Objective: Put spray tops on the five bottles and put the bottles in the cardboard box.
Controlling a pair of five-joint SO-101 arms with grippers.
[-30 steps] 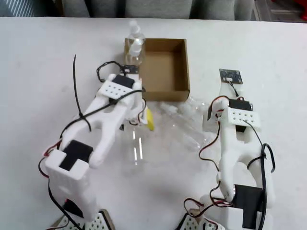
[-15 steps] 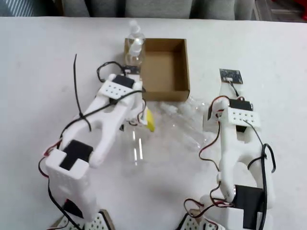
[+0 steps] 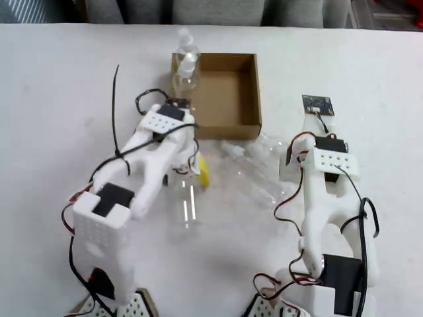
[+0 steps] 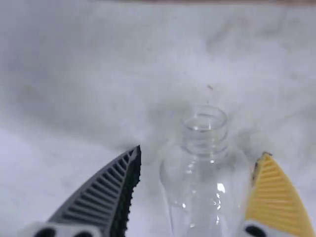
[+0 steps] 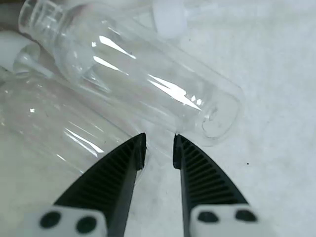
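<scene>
The left pincer (image 4: pixel 202 154) is spread wide, its grey finger (image 4: pixel 106 197) on one side and its yellow finger (image 4: pixel 271 197) on the other side of a clear bottle (image 4: pixel 205 163). It straddles the bottle just below the neck and, as far as I can see, does not press on it. That bottle lies on the white table (image 3: pixel 53 79) just off the near left corner of the cardboard box (image 3: pixel 228 131), its neck open and bare, pointing towards the box.

The right pincer (image 5: pixel 159 140) is nearly drawn together, with a slim gap between its two black fingers (image 5: pixel 113 187), and I see nothing gripped in that gap. Its tips sit just short of the round base of a second bare bottle (image 5: pixel 143 74), which lies on its side against another clear bottle (image 5: pixel 54 128), with a white spray top (image 5: pixel 168 17) beyond them. This heap (image 3: pixel 254 168) lies close to the box's near right corner, between the box and the right arm.

The box stands open-topped with its brown floor showing. At its far left corner two capped bottles (image 3: pixel 187 63), each wearing its sprayer, stand upright by the wall, one behind the other; whether they are inside or just outside I cannot tell. A small dark board (image 3: pixel 318 104) lies off the box's right side
</scene>
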